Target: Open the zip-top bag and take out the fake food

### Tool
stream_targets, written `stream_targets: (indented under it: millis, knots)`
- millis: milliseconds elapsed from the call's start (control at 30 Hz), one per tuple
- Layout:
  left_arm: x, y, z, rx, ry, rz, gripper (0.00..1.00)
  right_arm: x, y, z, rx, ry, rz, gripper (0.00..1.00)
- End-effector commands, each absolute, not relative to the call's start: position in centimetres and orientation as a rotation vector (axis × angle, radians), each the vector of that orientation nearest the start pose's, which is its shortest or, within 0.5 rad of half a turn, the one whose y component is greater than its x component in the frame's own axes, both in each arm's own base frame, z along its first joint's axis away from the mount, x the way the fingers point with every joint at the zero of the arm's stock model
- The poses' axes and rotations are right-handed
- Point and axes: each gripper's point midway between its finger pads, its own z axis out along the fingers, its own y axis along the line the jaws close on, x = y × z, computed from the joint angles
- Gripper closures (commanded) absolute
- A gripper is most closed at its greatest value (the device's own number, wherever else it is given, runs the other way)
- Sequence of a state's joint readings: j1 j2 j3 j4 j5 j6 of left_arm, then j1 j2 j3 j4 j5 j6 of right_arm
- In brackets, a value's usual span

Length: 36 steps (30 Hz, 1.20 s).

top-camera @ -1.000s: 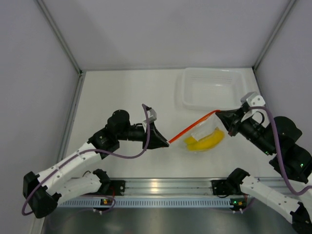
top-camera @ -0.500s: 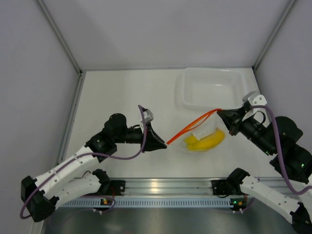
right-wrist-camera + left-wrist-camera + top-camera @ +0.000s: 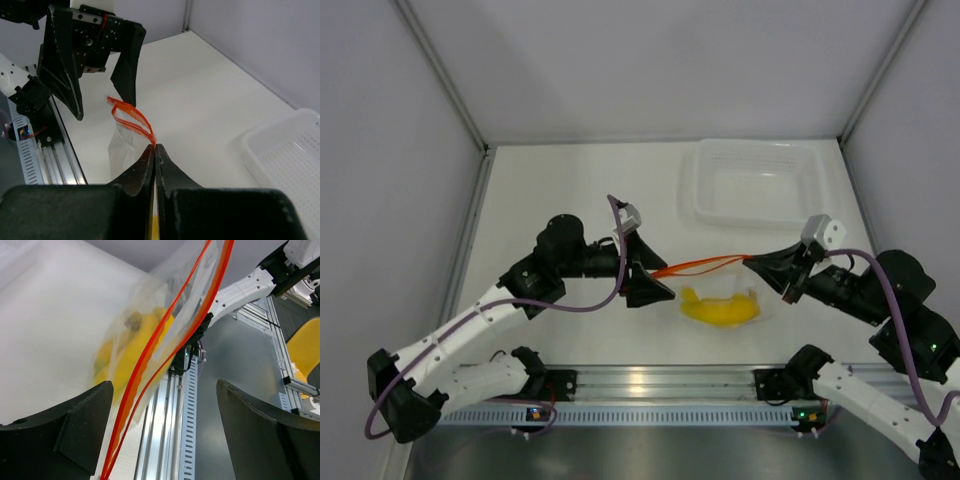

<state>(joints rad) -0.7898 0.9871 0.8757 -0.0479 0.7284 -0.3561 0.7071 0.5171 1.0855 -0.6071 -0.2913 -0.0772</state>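
A clear tray (image 3: pixel 698 195) sits far right on the white table (image 3: pixel 560 190), well behind both arms. The walls (image 3: pixel 380 150) hem the sides, and a metal rail (image 3: pixel 650 380) edges the near side. The right gripper (image 3: pixel 757 264) is clamped on the zip-top bag (image 3: pixel 705 266) by its orange strip. The bag sags between the arms, with the banana (image 3: pixel 720 310) inside, low by the table. The left gripper (image 3: pixel 663 281) gapes wide, the strip's other end between its fingers.

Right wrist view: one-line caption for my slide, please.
Right gripper shut on one end of the zip-top bag at its orange zipper strip, left gripper open at the far end.
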Motion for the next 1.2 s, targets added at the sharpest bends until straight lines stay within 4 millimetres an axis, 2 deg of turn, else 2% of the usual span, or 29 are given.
stream_targets:
  millis: [0,100,233,267,433,500,700,733,933,1167]
  knots:
    - [14.3,-31.4,33.5,0.961,1.521,-1.357,0.1,11.8,18.0,39.3,-0.895,1.304,0.758,1.0]
    - [15.5,-31.5,34.4,0.922,1.513,-1.311,0.11,11.2,18.0,39.2,-0.926,1.279,0.765,1.0]
    - [17.0,-32.1,34.8,0.895,1.52,-1.27,0.16,11.0,18.1,38.9,-0.944,1.268,0.767,1.0]
    - [17.3,-32.3,35.8,0.89,1.482,-1.268,0.18,11.0,18.2,38.8,-0.945,1.269,0.769,1.0]
    - [17.9,-33.2,35.8,0.904,1.482,-1.278,0.24,10.9,18.4,38.8,-0.963,1.265,0.78,1.0]
    - [17.1,-33.6,35.7,0.956,1.47,-1.321,0.28,10.9,18.3,38.8,-0.96,1.263,0.775,1.0]
    - [14.7,-33.7,35.2,1.066,1.408,-1.435,0.29,11.6,18.0,39.1,-0.913,1.287,0.751,1.0]
    - [14.3,-33.7,34.6,1.078,1.413,-1.448,0.29,11.7,18.0,39.1,-0.911,1.289,0.754,1.0]
    - [14.0,-33.7,34.2,1.084,1.41,-1.473,0.3,12.0,18.4,39.0,-0.91,1.3,0.761,1.0]
    - [15.3,-33.7,33.3,1.024,1.45,-1.414,0.41,10.9,19.0,39.5,-0.954,1.254,0.815,1.0]
